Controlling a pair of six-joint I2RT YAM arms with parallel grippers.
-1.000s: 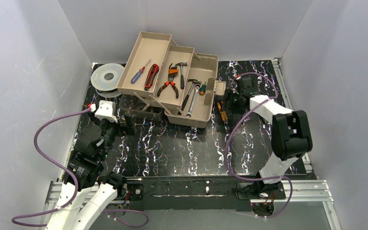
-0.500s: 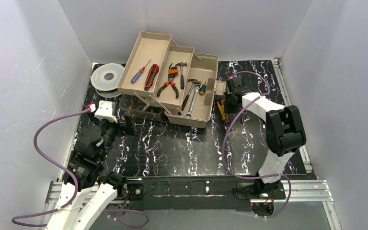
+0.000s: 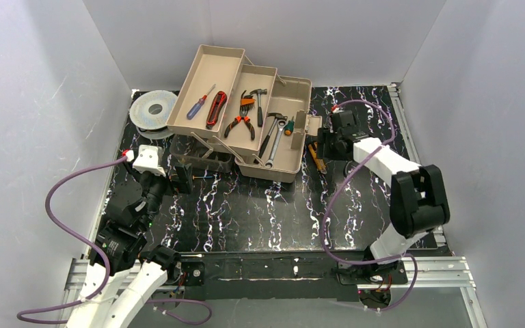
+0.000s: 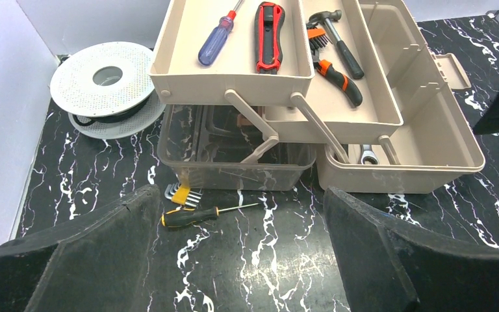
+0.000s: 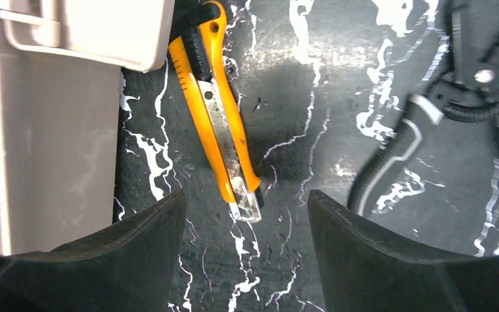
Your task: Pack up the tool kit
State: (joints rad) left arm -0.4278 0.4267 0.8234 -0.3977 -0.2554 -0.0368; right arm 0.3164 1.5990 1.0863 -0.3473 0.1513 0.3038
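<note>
Black white-veined tabletop (image 3: 260, 205) from above: the tan plastic toolbox (image 3: 290, 130) sits at the back with its trays fanned open. The right gripper (image 3: 322, 145) hangs beside it, elbow swung rightward since half a second ago.

Left wrist — the left gripper (image 4: 240, 201) is spread wide and empty.

Right wrist — fingers parted over an orange snap-blade knife (image 5: 224, 130), its printed marks too small to read.

Robot lab test cell. Plain grey-white wall panels (image 3: 34, 102) box in three sides around a desk (image 3: 260, 212) covered with a black marbled sheet. An aluminium rail frame (image 3: 444, 265) runs along the near edge, with the left arm (image 3: 119, 219) and right arm (image 3: 417, 198) bolted to it. Loose purple cables (image 3: 49, 199) loop up to the wrists. Flat, even lighting, staged rig.
</note>
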